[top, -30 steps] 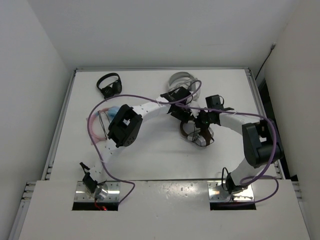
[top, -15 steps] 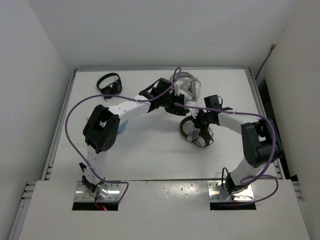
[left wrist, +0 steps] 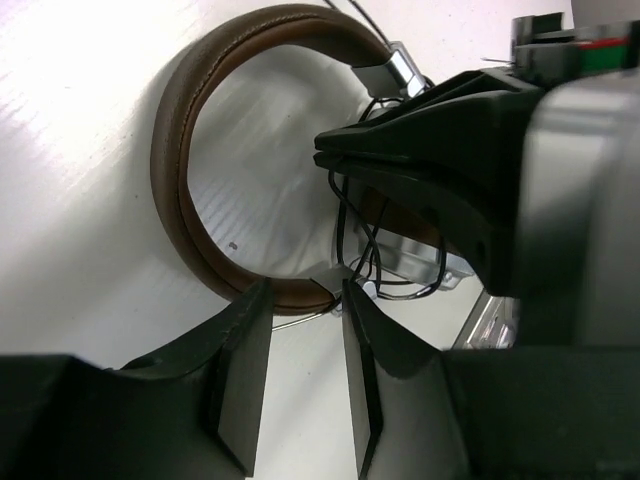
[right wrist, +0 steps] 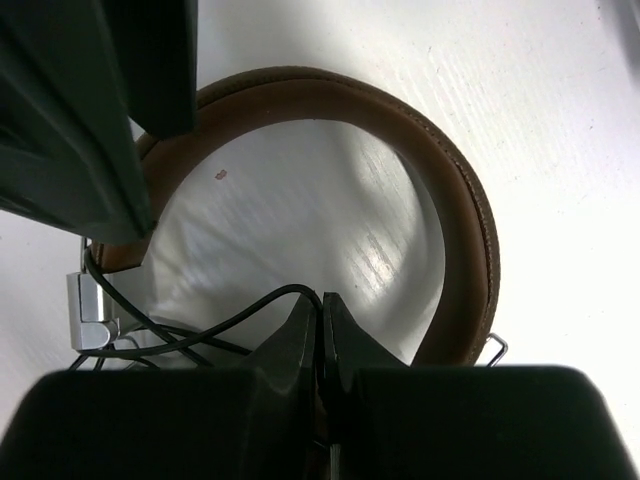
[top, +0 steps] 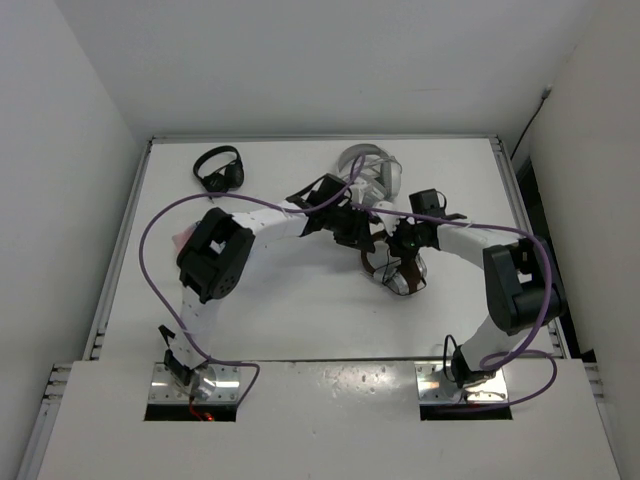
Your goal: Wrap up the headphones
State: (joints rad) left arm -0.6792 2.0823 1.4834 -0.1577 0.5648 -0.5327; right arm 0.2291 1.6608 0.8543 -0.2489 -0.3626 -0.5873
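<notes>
The headphones (top: pixel 393 268) lie mid-table, their brown headband (left wrist: pixel 172 170) curving round bare table, silver earcup hardware at its end (left wrist: pixel 400 68). The thin black cable (right wrist: pixel 225 322) loops loosely beside the earcup (left wrist: pixel 345 232). My right gripper (right wrist: pixel 321 298) is shut on a bend of that cable, inside the headband's arc (right wrist: pixel 455 200); from above it sits over the headphones (top: pixel 402 246). My left gripper (left wrist: pixel 305 290) hovers just left of them (top: pixel 357 230), jaws apart, tips near the headband's lower end.
Larger white-grey headphones (top: pixel 372 170) lie at the back, just behind both grippers. Small black headphones (top: pixel 219 170) sit at the back left. The two grippers stand very close together. Purple arm cables (top: pixel 150 230) arc over the left arm.
The left arm swung its elbow left and brought its gripper up beside the brown headphones, its jaws narrowing. The right gripper has stayed shut on the cable.
</notes>
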